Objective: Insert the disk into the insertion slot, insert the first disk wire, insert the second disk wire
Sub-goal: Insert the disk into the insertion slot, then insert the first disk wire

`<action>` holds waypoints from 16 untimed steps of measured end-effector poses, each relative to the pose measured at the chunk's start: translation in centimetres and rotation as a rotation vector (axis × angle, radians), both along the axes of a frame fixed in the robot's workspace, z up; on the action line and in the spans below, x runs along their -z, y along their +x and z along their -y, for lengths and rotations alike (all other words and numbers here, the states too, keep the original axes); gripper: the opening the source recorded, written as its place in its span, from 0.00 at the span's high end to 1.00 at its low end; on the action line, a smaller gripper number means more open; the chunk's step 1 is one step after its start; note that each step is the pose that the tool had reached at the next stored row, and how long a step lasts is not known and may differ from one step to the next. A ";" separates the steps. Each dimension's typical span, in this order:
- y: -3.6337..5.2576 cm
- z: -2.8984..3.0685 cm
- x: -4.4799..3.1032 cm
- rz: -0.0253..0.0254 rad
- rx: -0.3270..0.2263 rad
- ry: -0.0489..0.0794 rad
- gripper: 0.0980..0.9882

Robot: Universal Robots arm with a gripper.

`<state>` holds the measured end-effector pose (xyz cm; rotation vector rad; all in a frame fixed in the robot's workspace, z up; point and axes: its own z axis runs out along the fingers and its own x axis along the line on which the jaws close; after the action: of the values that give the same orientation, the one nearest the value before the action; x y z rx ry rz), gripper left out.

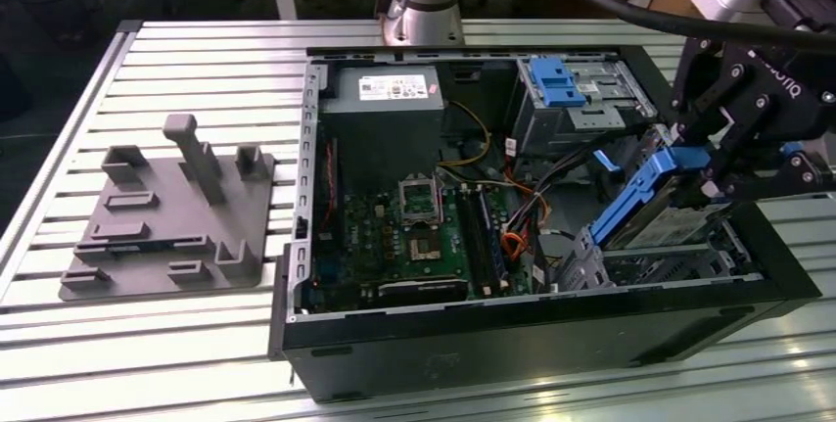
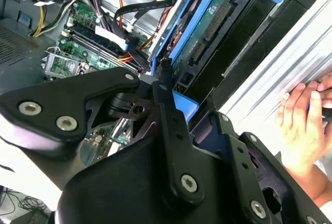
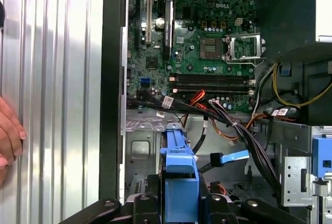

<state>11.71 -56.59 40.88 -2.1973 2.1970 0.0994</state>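
Grip looked secure: the black end effector was closed on the bright blue carrier of the flat silver disk. It held the disk tilted, lower end at the mouth of the perforated sheet-metal insertion slot inside the open black computer case, apparently to match the cage's angle. The thin red-orange first disk wire and the blue-plugged dark second disk wire lay loose nearby, not yet connected, while a person's hand rested on the ribbed metal tabletop beside the case, probably steadying it.
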 end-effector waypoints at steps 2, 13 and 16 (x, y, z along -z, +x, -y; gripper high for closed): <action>0.00 0.01 0.31 0.0000 0.000 0.000 0.70; 0.00 0.01 0.63 0.0000 0.000 0.000 0.48; 0.00 0.01 0.67 0.0000 0.000 0.000 0.48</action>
<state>11.71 -56.60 40.21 -2.1972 2.1970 0.0995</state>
